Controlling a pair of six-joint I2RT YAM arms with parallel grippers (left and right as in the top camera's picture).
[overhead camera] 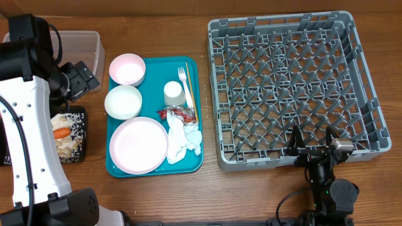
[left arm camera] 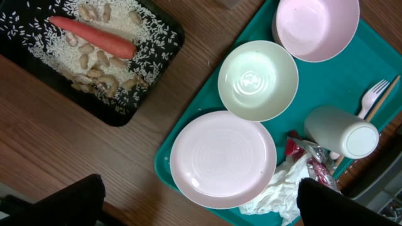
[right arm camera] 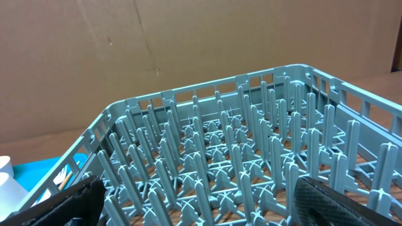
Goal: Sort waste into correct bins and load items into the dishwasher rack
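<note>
An orange carrot (overhead camera: 61, 132) (left arm camera: 94, 36), white rice and beige scraps lie in the black tray (overhead camera: 80, 152) (left arm camera: 164, 55). The clear tub (overhead camera: 85, 47) stands behind it. On the teal tray lie a pink plate (overhead camera: 138, 145) (left arm camera: 223, 158), a white bowl (overhead camera: 123, 102) (left arm camera: 257, 80), a pink bowl (overhead camera: 128, 68) (left arm camera: 317, 25), a cup (overhead camera: 174, 93) (left arm camera: 342, 132), a fork (overhead camera: 185, 83) (left arm camera: 375, 94), a wooden stick (overhead camera: 191, 97), a red wrapper (overhead camera: 178, 113) (left arm camera: 314, 160) and a napkin (overhead camera: 182, 139) (left arm camera: 276, 191). My left gripper (overhead camera: 83, 78) (left arm camera: 201, 210) is open and empty, high at the left. My right gripper (overhead camera: 312, 141) (right arm camera: 204, 210) is open and empty at the grey rack's (overhead camera: 295, 88) (right arm camera: 239, 150) front edge.
The teal tray (overhead camera: 198, 113) (left arm camera: 182, 129) sits between the black tray and the rack. The left arm's white body (overhead camera: 28, 144) covers part of the black tray's left side. A cardboard wall (right arm camera: 157, 50) stands behind the rack.
</note>
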